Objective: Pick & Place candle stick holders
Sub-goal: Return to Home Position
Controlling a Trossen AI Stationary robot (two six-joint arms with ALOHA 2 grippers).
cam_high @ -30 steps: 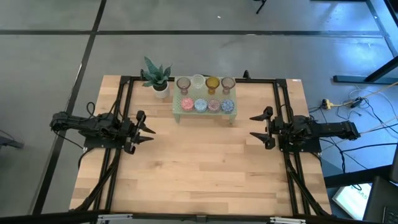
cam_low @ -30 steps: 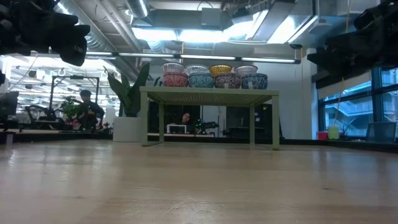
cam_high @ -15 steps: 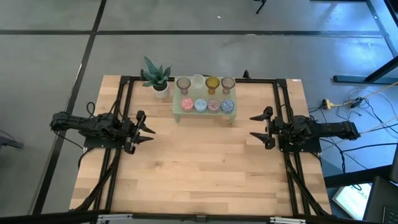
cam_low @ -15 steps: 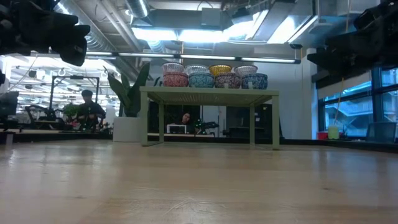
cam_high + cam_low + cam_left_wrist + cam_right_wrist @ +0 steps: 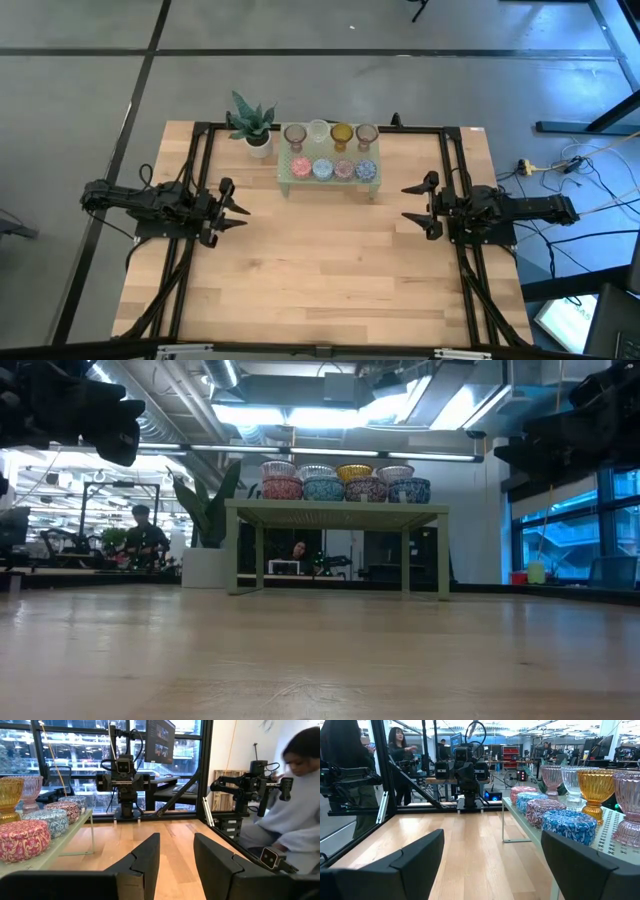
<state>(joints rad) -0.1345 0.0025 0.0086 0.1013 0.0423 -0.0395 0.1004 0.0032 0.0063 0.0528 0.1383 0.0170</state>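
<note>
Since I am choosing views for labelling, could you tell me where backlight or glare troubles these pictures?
Low view: ceiling lights glare above the stand, and the left arm and right arm are black shapes. Left wrist view: bright windows behind the left gripper's dark fingers. Right wrist view: the amber holder glows. High view: even light, no glare.

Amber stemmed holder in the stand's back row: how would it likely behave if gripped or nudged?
The amber holder looks like rigid glass, so probably slick and breakable. Its wide bowl on a thin stem suggests it tips easily when pushed high. The clear holder and pink holder stand close beside it, so a tip would likely knock them.
</note>
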